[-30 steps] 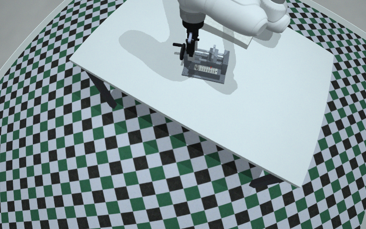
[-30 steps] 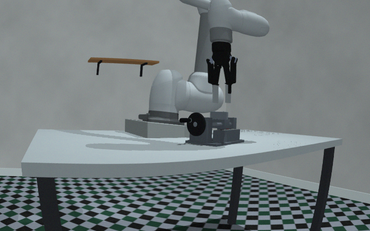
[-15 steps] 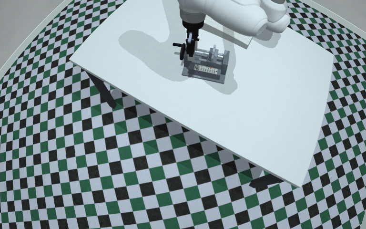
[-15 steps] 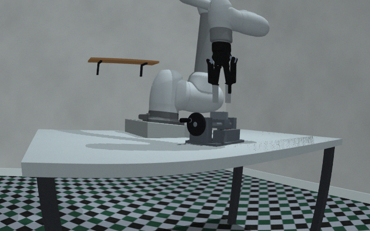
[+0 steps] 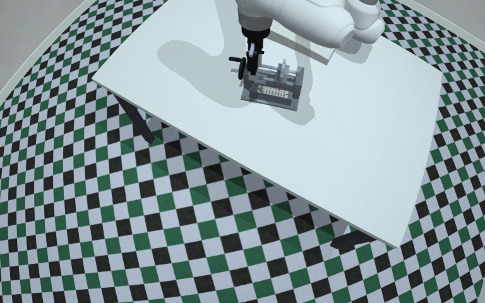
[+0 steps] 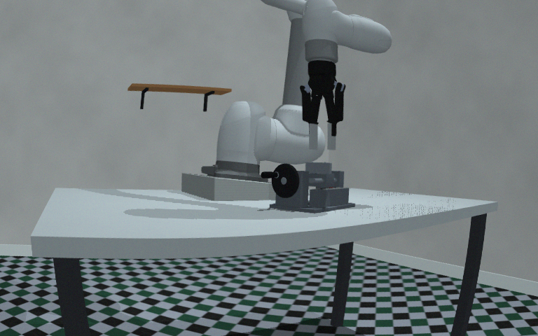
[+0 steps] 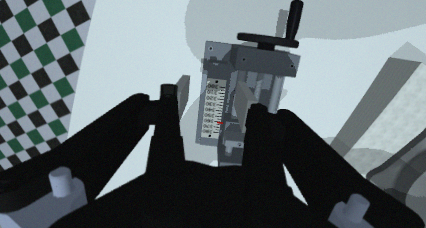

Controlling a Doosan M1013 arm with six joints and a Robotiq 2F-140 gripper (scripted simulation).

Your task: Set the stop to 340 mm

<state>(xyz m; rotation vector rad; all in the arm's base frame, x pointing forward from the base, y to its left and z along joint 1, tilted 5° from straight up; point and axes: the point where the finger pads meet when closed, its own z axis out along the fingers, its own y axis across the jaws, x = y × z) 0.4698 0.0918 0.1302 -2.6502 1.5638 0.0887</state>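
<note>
A grey stop fixture [image 5: 260,98] [image 6: 321,199] [image 7: 260,63] stands on the white table [image 5: 350,149] [image 6: 139,225]. Its black handwheel [image 5: 242,68] [image 6: 284,180] [image 7: 267,39] sits at the fixture's left end, with a crank handle [image 5: 233,59] [image 7: 295,17] sticking out. A scale with a red pointer [image 5: 280,89] [image 7: 220,122] runs along the front. The stop block [image 5: 283,71] [image 6: 317,167] sits on the rails. My gripper [image 5: 252,56] [image 6: 321,143] [image 7: 212,90] hangs above the fixture, just right of the handwheel. Its fingers stand partly apart, with nothing between them and clear of the wheel.
The arm's base stands on a grey plinth [image 6: 214,187] [image 5: 314,48] behind the fixture. A wooden shelf [image 6: 178,88] hangs on the back wall. The table's near edge [image 5: 237,165] drops to a checkered floor [image 5: 125,225].
</note>
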